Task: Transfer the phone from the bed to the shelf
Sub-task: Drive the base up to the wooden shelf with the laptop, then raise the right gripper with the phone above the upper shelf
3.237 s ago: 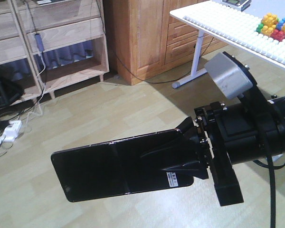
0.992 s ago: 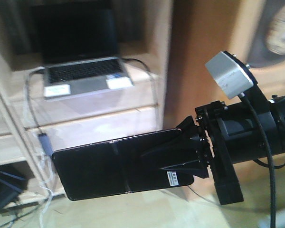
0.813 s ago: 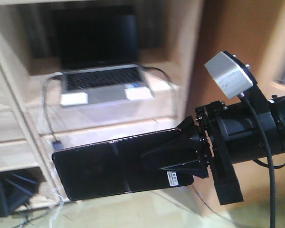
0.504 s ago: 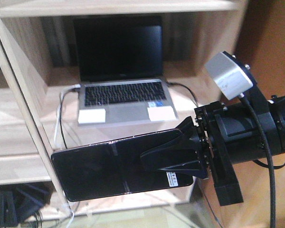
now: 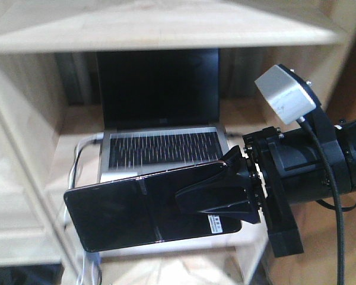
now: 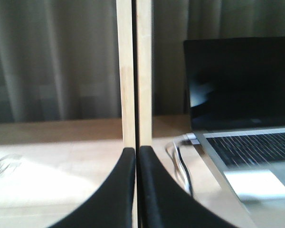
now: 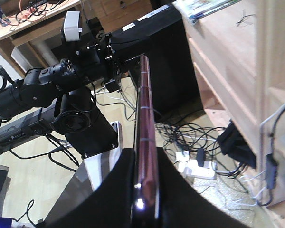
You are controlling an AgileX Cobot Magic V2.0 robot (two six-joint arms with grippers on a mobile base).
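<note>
Phone (image 5: 145, 209): thin glossy black slab, pinkish rim, mid-frame, clamped by black right gripper (image 7: 145, 159).
Left gripper (image 6: 135, 159): curved black fingers (image 6: 118, 192) pressed together.
Shelf (image 5: 166, 27): pale grainy plank, top of frame.

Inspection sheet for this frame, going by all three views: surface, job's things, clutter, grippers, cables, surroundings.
Surface: light natural-wood shelf plank, partly occupied.
Job's things: thin glossy black phone with pinkish rim, held on edge in the air before the shelf, not yet set down; bed not in view.
Clutter: open grey laptop with black screen on the plank.
Grippers: right gripper shut on the phone's stickered end; left gripper shut, empty.
Cables: white cable at the laptop's left; tangle with white power strip on the floor.
Surroundings: grey curtain behind, wooden upright.
</note>
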